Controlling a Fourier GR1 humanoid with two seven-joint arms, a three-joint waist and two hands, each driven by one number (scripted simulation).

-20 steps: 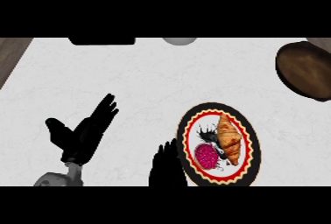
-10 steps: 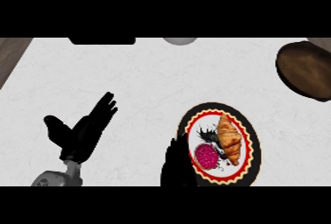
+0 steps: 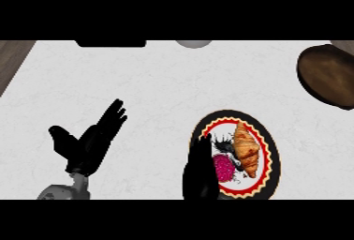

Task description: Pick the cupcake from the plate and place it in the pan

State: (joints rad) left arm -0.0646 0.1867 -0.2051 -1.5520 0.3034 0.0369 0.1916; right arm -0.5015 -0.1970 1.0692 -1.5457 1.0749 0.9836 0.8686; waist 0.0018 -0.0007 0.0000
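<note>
A round plate (image 3: 271,140) with a black rim and red scalloped ring lies at the lower right of the head view. On it sit a pink-topped cupcake (image 3: 224,168) and a golden croissant (image 3: 246,148) to its right. My right hand (image 3: 199,172) rises from the lower edge, its straight fingers over the plate's left rim, just left of the cupcake and open. My left hand (image 3: 90,140) rests open at the lower left, fingers pointing up. The brown pan (image 3: 328,75) sits at the upper right edge, partly cut off.
A dark object (image 3: 110,43) and a pale round thing (image 3: 194,43) sit at the counter's far edge. A strip of wood (image 3: 11,56) shows at the upper left. The white counter (image 3: 173,93) stretches between the hands and the pan.
My right hand has moved up and to the right, reaching the plate's left rim beside the cupcake. The left hand has stayed put.
</note>
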